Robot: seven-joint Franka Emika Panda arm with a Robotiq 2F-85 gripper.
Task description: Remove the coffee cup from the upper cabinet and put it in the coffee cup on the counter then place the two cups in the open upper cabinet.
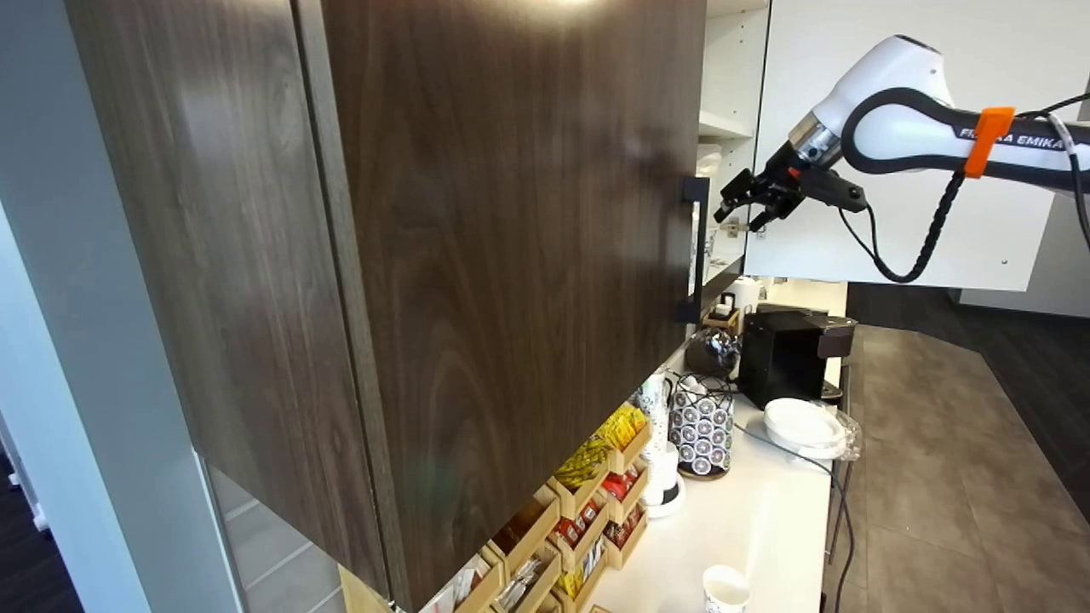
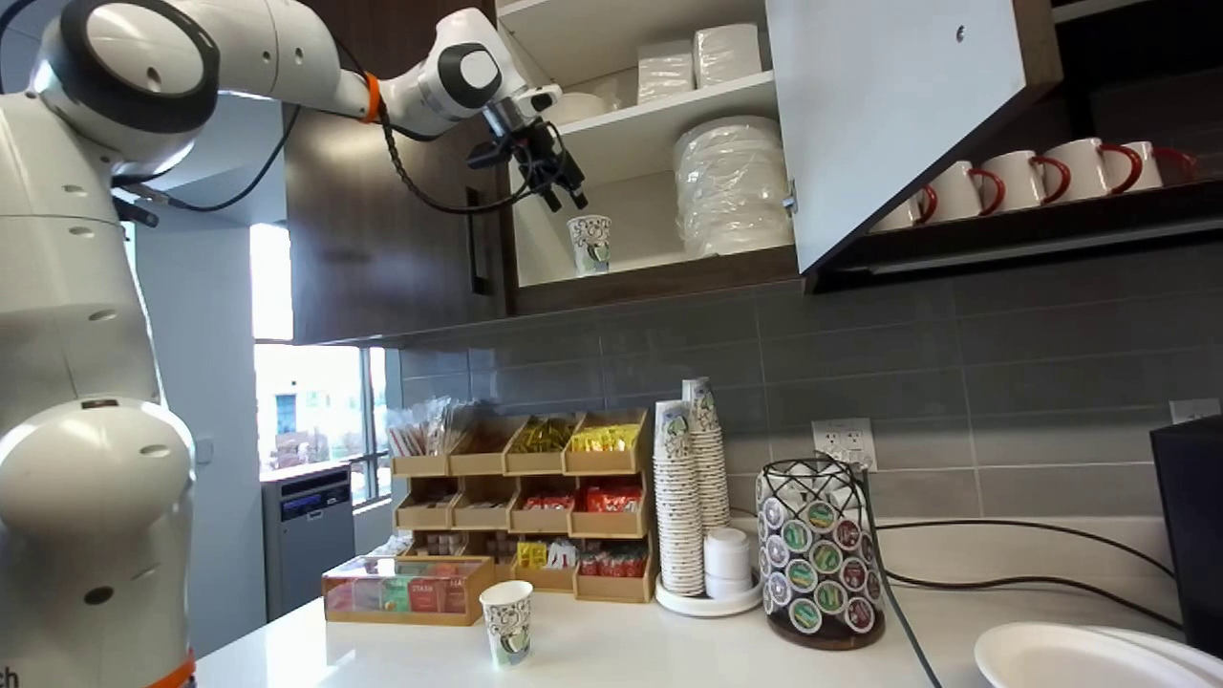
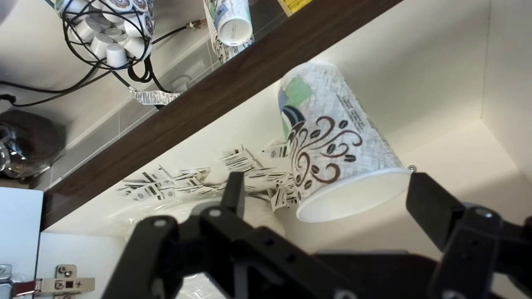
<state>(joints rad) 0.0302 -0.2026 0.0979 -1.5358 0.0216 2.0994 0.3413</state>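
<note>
A patterned paper coffee cup (image 2: 590,246) stands upright on the bottom shelf of the open upper cabinet (image 2: 659,284). In the wrist view the same cup (image 3: 328,128) shows large, its white rim towards me. My gripper (image 2: 566,199) is open and empty, just above and in front of this cup's rim. In the wrist view its fingers (image 3: 327,189) stand wide apart; the right fingertip appears near the rim, and contact cannot be told. The gripper (image 1: 739,217) is also at the cabinet opening. A second matching cup (image 2: 507,626) stands upright on the counter; it also shows partly (image 1: 725,590).
Wrapped plates (image 2: 734,191) stand on the bottom shelf right of the cup. The open cabinet door (image 2: 889,105) swings out at right; a shut door (image 1: 528,255) is beside the opening. Below are cup stacks (image 2: 678,516), a pod basket (image 2: 820,564), and a packet organizer (image 2: 604,523).
</note>
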